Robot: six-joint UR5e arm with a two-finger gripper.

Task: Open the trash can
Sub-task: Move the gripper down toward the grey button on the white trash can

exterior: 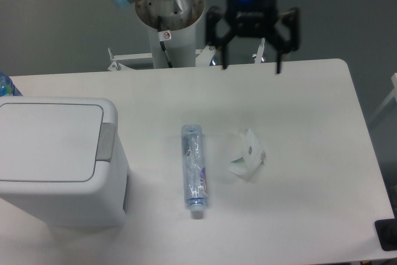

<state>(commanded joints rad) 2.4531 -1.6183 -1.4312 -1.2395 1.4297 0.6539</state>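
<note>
The trash can [56, 159] is a large white boxy bin at the left of the table. Its flat lid [49, 142] is shut and lies level. A grey push tab [107, 142] sits at the lid's right edge. My gripper [251, 67] hangs above the far edge of the table, right of centre, well away from the bin. Its two black fingers [224, 54] are spread wide and hold nothing.
A clear plastic bottle [194, 169] lies on its side at the table's middle. A crumpled clear wrapper [247, 155] lies to its right. The arm's white base [169, 13] stands behind the far edge. A blue object [6, 85] shows at the far left.
</note>
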